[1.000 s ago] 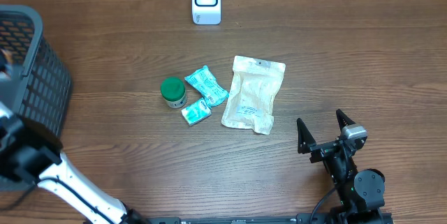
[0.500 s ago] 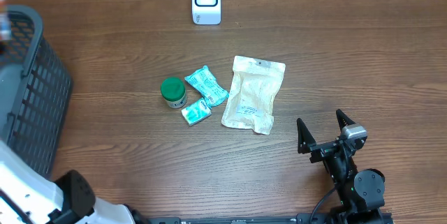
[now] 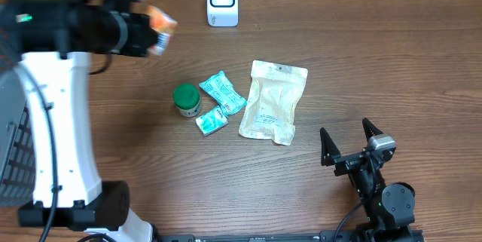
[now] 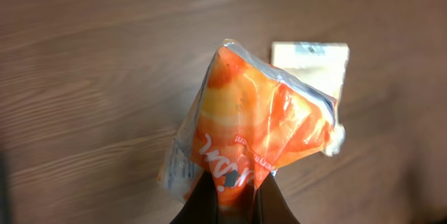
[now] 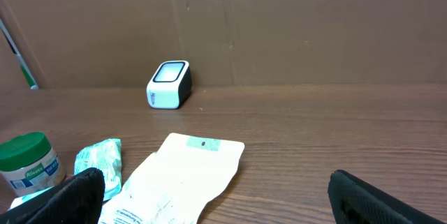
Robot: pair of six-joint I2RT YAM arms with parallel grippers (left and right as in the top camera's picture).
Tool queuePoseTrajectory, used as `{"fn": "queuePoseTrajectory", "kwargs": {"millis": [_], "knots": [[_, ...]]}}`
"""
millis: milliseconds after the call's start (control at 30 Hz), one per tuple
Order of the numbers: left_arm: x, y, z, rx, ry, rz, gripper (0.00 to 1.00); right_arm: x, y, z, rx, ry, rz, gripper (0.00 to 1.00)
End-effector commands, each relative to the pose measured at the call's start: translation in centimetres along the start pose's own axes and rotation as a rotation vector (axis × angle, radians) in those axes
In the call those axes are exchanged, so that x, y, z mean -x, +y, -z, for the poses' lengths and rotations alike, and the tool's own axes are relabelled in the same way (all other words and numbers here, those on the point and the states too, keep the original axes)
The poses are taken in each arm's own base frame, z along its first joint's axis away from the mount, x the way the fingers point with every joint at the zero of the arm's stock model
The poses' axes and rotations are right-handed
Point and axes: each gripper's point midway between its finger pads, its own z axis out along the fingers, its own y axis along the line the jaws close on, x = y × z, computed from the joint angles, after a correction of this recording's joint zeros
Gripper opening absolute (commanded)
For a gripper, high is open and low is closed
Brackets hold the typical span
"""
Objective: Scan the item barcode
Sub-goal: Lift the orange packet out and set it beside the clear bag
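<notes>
item: orange packet is held lifted above the surface, beside the scanner, probably so it can be set down by the other items on the table | left fingers: clamped tight on the packet's lower edge | right fingers: spread wide, nothing held, near the pale pouch
</notes>
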Motion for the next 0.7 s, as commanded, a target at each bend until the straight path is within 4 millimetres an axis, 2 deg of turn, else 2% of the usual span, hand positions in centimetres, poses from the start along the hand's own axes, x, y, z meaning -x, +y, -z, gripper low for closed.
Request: {"fn": "queuePoseTrajectory", "kwargs": {"millis": [0, 167, 333, 500, 667], "knots": [[-1.3, -1.9, -3.6, -0.019, 0.096, -0.018, 0.04, -0.1, 0.1, 0.0, 0.006, -0.006, 0.002, 1.0], [-3.3, -4.9, -9.1, -0.064, 0.201, -0.036, 0.04, -0.1, 0.1, 0.0, 0.006, -0.005, 0.002, 1.0], [-5.5, -7.1, -13.2, -0.085, 0.261, -0.041, 0.04, -0.1, 0.1, 0.0, 0.006, -0.006, 0.002, 1.0], [-8.1, -8.0, -16.7, -0.046, 0.305, -0.031, 0.04, -0.1, 0.1, 0.0, 0.006, -0.006, 0.002, 1.0], [-11.6, -8.4, -20.1, -0.03, 0.36, -0.014, 0.04, -0.1, 0.1, 0.0, 0.006, -0.006, 0.002, 1.0]]}}
